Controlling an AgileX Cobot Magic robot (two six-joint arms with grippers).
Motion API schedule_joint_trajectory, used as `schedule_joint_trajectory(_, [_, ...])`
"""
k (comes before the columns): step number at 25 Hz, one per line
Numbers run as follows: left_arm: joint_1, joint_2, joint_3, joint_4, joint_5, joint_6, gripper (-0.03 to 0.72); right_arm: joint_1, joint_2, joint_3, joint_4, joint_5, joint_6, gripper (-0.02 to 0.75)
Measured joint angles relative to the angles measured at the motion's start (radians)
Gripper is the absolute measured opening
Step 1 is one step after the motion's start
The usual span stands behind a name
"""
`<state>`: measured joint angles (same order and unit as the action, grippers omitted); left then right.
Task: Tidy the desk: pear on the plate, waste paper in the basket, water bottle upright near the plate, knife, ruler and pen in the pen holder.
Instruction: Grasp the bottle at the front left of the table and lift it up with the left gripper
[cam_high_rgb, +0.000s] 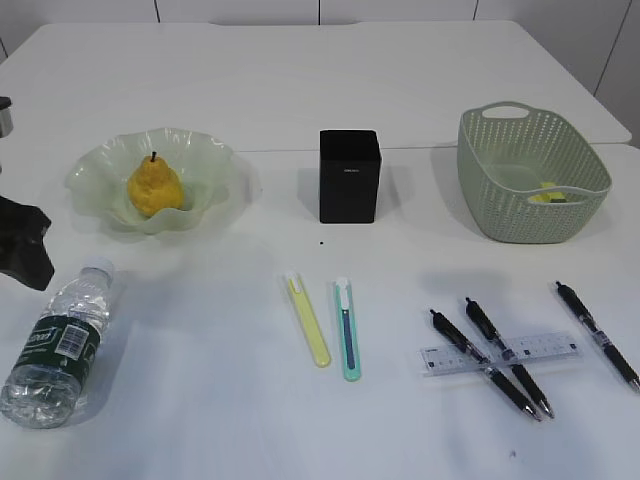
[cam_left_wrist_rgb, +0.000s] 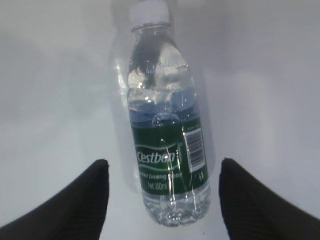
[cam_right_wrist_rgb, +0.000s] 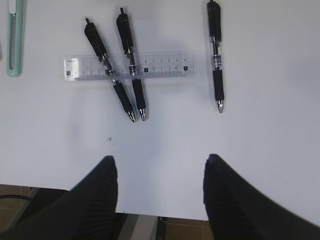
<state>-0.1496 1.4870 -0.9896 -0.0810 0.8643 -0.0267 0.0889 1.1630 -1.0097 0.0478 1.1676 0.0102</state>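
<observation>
Above the lying bottle: left hand (cam_left_wrist_rgb: 162, 200), fingers spread, holding nothing
Water bottle (cam_left_wrist_rgb: 165, 130): on its side on the counter (cam_high_rgb: 300, 120), below the plate
Right hand (cam_right_wrist_rgb: 160, 200): fingers spread, empty, over the counter's near edge
Ruler (cam_right_wrist_rgb: 127, 67): flat, under two pens (cam_right_wrist_rgb: 110, 75)
Third pen (cam_right_wrist_rgb: 216, 55): apart, to the right
Pear (cam_high_rgb: 153, 186): on the plate (cam_high_rgb: 95, 165)
Pen holder (cam_high_rgb: 349, 175): upright, centre
Basket (cam_high_rgb: 530, 170): far right, yellow scrap inside

Plastics on a matt white desk (cam_high_rgb: 300, 90)

Glossy clear water bottle (cam_left_wrist_rgb: 165, 115); translucent plate (cam_high_rgb: 215, 165); perforated basket (cam_high_rgb: 500, 160) at 2 o'clock; matt black pen holder (cam_high_rgb: 349, 175).
</observation>
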Motion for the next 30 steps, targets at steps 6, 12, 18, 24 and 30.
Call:
schedule_joint_trajectory(6, [-0.064, 0.134, -0.101, 0.0, 0.002, -0.011, 0.502, 0.0, 0.0, 0.002, 0.0, -0.009, 0.0, 0.41])
schedule_joint_trajectory(12, [-0.104, 0.218, -0.113, 0.053, -0.076, -0.137, 0.618, 0.0, 0.0, 0.002, 0.0, -0.012, 0.0, 0.41])
schedule_joint_trajectory(18, [-0.102, 0.25, -0.115, 0.114, -0.09, -0.172, 0.631, 0.0, 0.0, 0.002, 0.0, -0.017, 0.0, 0.41])
schedule_joint_trajectory(24, [-0.09, 0.297, -0.118, 0.127, -0.091, -0.192, 0.631, 0.0, 0.0, 0.002, 0.0, -0.03, 0.0, 0.41])
schedule_joint_trajectory(30, [-0.087, 0.33, -0.118, 0.127, -0.092, -0.218, 0.631, 0.0, 0.0, 0.002, 0.0, -0.03, 0.0, 0.41])
